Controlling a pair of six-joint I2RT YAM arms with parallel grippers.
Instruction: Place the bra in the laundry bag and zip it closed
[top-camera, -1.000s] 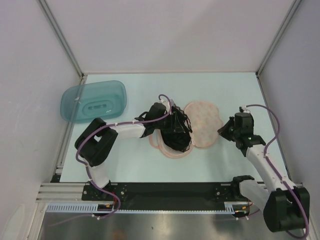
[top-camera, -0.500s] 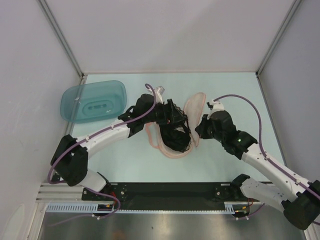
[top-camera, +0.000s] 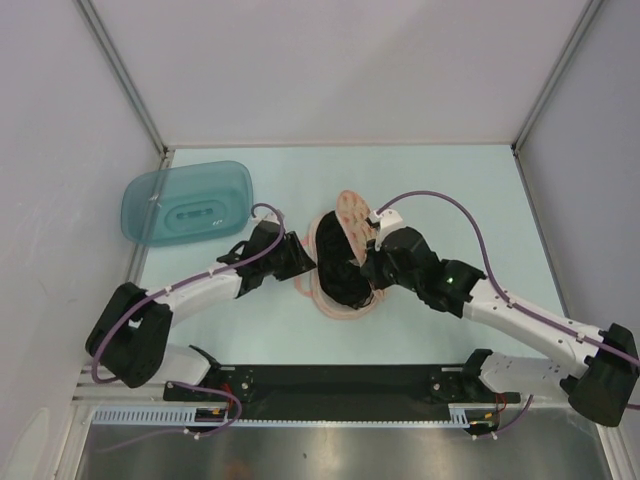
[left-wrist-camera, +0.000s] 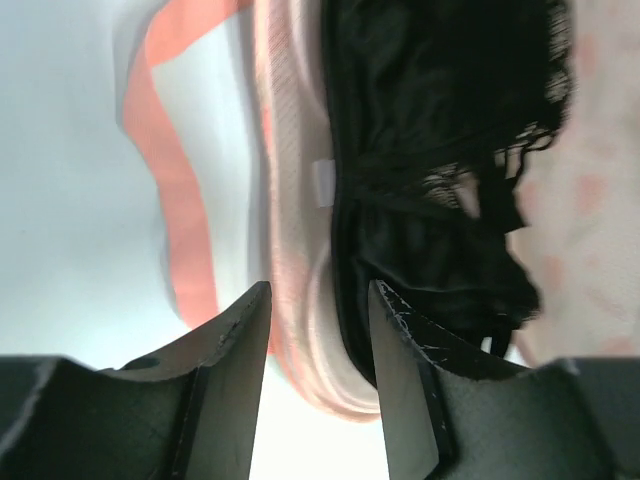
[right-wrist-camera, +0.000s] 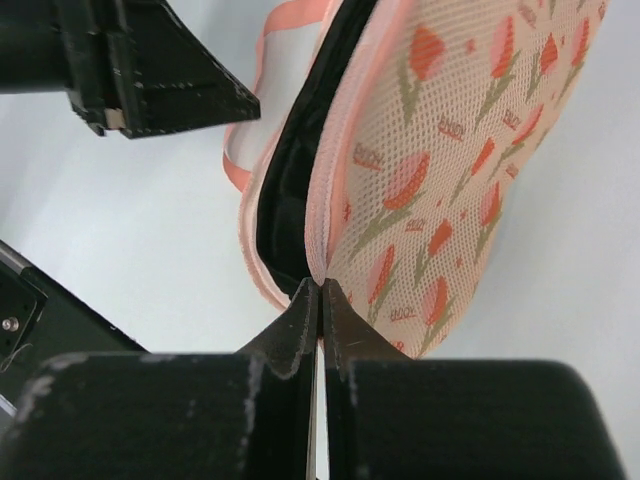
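Note:
The peach laundry bag (top-camera: 350, 212) lies at the table's middle with its lid half raised on edge over the lower half. The black bra (top-camera: 340, 272) sits in the lower half. My right gripper (top-camera: 366, 252) is shut on the lid's rim (right-wrist-camera: 318, 262) and holds the lid up; the orange-motif mesh (right-wrist-camera: 455, 150) shows to its right and the bra (right-wrist-camera: 295, 180) to its left. My left gripper (top-camera: 303, 264) is open at the bag's left edge. In the left wrist view its fingertips (left-wrist-camera: 318, 300) straddle the bag's pink rim (left-wrist-camera: 300, 290), with the bra (left-wrist-camera: 440, 150) beyond.
A teal translucent tub (top-camera: 188, 202) stands upright at the back left. Grey walls with metal posts close the sides and back. A black rail (top-camera: 330, 382) runs along the table's near edge.
My right gripper has swung the bag's lid up and leftward over the bra, from flat open to standing on edge. My left gripper has drawn back off the bra to the bag's left rim.

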